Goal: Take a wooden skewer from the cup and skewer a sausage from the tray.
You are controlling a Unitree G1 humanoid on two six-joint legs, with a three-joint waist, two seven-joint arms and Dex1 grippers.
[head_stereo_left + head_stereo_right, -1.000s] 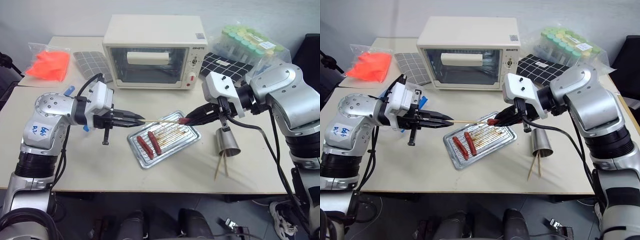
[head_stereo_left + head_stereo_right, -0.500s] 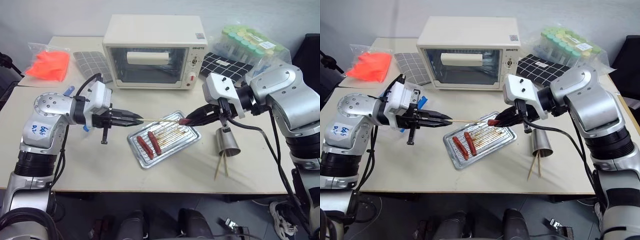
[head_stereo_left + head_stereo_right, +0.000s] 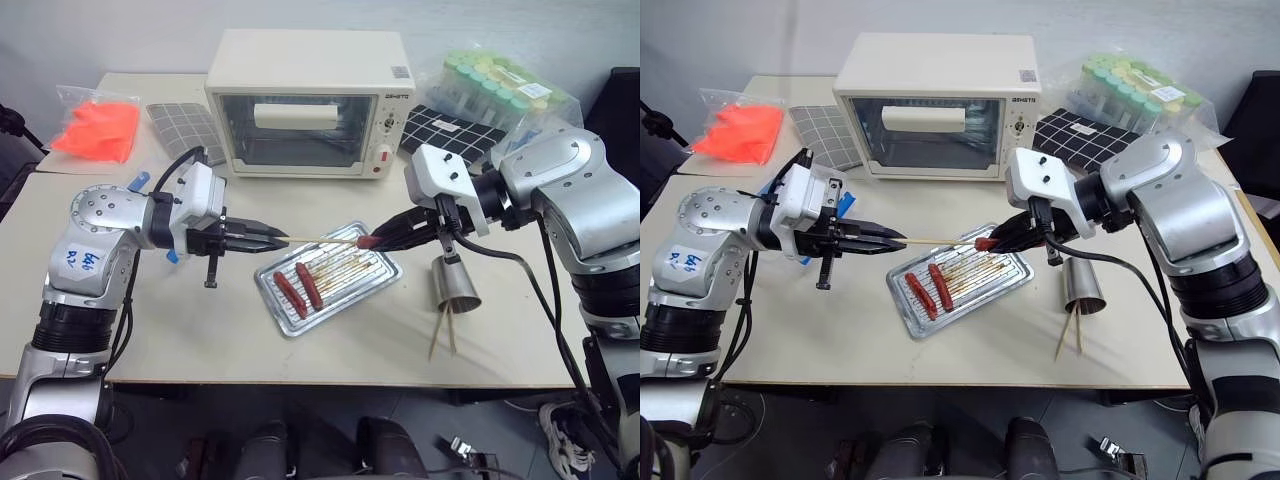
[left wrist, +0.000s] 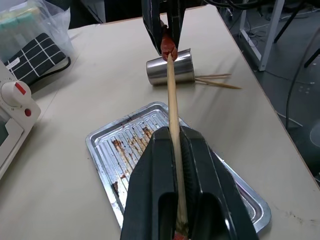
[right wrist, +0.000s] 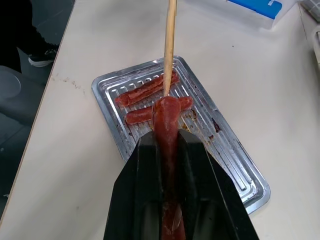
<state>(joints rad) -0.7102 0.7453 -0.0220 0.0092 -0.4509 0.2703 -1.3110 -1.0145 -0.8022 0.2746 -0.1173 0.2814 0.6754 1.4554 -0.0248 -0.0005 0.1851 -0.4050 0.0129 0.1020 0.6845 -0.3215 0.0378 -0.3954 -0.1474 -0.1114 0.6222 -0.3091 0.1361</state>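
- Left eye view: we see the left hand (image 3: 283,238) clamped on the wooden skewer (image 3: 322,240), held level above the tray (image 3: 385,271)
- The right hand (image 3: 368,241) grips the sausage (image 5: 168,131), its end meeting the skewer tip
- Two more sausages (image 3: 299,287) lie in the tray
- The cup (image 3: 457,285) lies tipped on the desk (image 3: 200,340), skewers (image 3: 442,331) sticking out of it

Above the tray (image 3: 1012,285), the left gripper (image 3: 898,240) clamps the wooden skewer (image 3: 940,242), its tip meeting the sausage (image 3: 985,243) gripped by the right gripper (image 3: 992,241); the cup (image 3: 1081,288) lies tipped on the counter (image 3: 840,330).
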